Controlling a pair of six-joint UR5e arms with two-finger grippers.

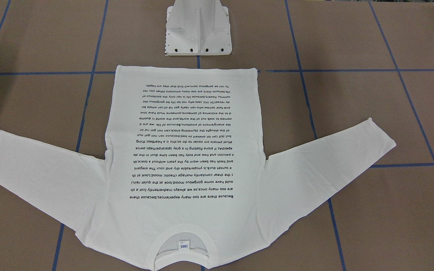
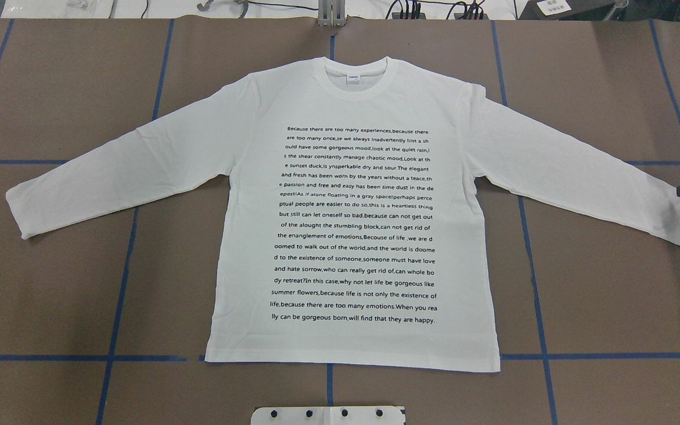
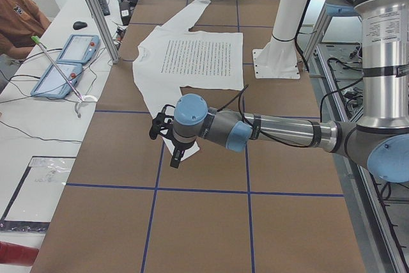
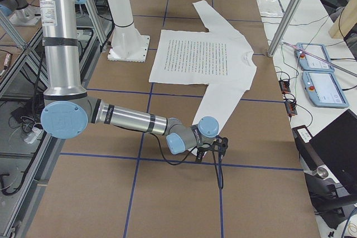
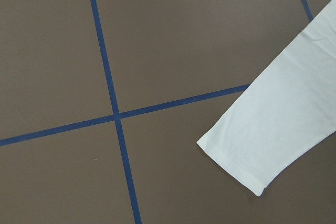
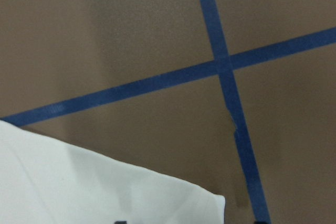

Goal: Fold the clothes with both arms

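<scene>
T-shirt (image 2: 355,195): matt white cloth | table (image 2: 51,295): matt brown paper, blue tape (image 2: 51,358) | left arm (image 3: 287,133): shiny metal tube

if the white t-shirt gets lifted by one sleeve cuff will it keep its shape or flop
Probably flops: the T-shirt lies thin and flat with soft wrinkles, so a lifted sleeve would likely drape and drag the body. It looks light and may slide on the smooth brown table.

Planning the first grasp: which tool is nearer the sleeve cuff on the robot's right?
Right. The right tool hangs by that cuff; the left tool is at the opposite cuff.
</scene>
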